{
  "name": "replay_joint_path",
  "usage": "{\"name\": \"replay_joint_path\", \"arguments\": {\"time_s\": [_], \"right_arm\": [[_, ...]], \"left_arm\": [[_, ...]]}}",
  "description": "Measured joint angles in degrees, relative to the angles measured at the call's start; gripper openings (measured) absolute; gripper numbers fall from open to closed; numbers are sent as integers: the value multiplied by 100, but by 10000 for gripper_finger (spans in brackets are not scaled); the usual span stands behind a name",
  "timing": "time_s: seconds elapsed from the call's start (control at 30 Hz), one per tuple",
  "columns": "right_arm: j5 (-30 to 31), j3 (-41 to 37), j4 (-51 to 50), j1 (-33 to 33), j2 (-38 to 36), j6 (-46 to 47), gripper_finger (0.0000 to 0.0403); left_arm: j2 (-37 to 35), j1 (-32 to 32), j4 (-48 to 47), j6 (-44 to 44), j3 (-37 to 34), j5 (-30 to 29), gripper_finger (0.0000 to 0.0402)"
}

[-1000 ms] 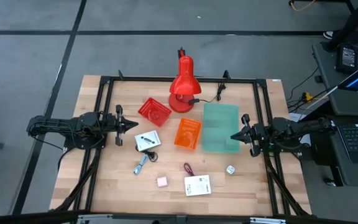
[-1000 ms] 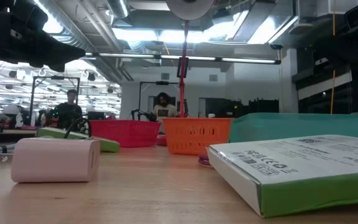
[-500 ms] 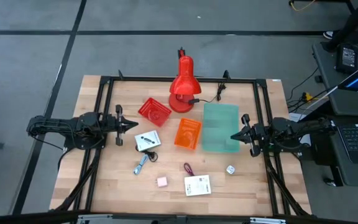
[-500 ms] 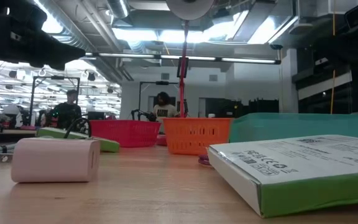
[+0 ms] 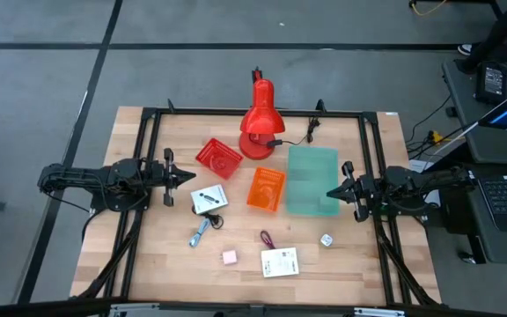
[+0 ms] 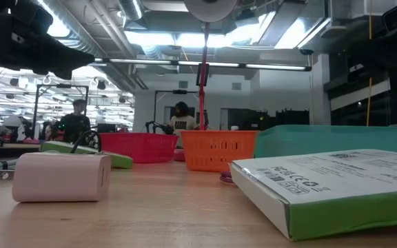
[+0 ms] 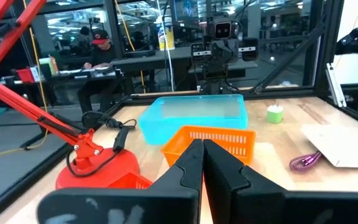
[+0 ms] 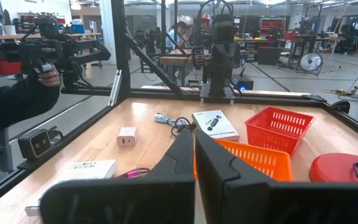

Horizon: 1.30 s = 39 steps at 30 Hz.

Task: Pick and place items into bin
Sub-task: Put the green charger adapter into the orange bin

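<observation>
Both grippers hover shut and touch nothing: my left gripper (image 5: 192,178) at the table's left, my right gripper (image 5: 328,193) at its right beside the teal bin (image 5: 312,180). Loose on the wood lie a white box with a black cable (image 5: 209,200), a blue-silver piece (image 5: 201,233), a pink cube (image 5: 229,257), a maroon cord loop (image 5: 265,238), a white printed card (image 5: 280,261) and a white die (image 5: 326,239). The low view shows the pink cube (image 6: 62,176) and the card (image 6: 329,186) close up. Each wrist view shows its own fingers closed together, left (image 7: 202,155) and right (image 8: 194,146).
A red basket (image 5: 219,158) and an orange basket (image 5: 266,188) sit mid-table left of the teal bin. A red desk lamp (image 5: 258,123) stands at the far edge with its cord. A black frame rims the table. A person's sleeve (image 8: 17,99) shows beyond the table's near edge.
</observation>
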Motion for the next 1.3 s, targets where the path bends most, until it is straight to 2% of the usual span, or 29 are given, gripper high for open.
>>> {"name": "replay_joint_path", "arguments": {"time_s": [0.43,0.63,0.9,1.03,1.3], "right_arm": [[52,0,77,0,2,-19,0],[1042,1,236,-10,0,133,0],[1060,1,395,-146,4,110,0],[1060,1,484,-351,25,109,0],[660,298,628,-570,604,-116,0]], "left_arm": [[123,-2,24,42,0,7,4],[524,0,734,66,38,8,2],[1722,29,732,208,626,-152,2],[2534,327,872,232,919,-139,2],[3930,1133,2386,349,1062,854,2]]}}
